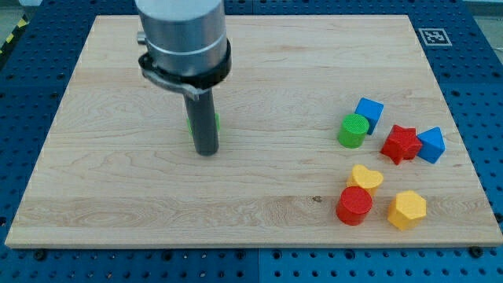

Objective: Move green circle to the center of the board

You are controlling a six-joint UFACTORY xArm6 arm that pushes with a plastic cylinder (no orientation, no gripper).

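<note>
The green circle point(353, 130), a short cylinder, stands on the wooden board point(275, 71) at the view's right, just left of a blue cube point(368, 112). My tip point(206, 152) rests on the board left of centre, far to the left of the green circle. A second green block point(216, 122) is mostly hidden behind the rod, just above the tip; its shape cannot be made out, and I cannot tell whether the rod touches it.
Right of the green circle lie a red star point(402, 143) and a blue block point(431, 145). Below them lie a yellow heart point(365, 178), a red circle point(354, 205) and a yellow hexagon point(407, 210). The arm's grey body point(182, 35) hangs over the upper left.
</note>
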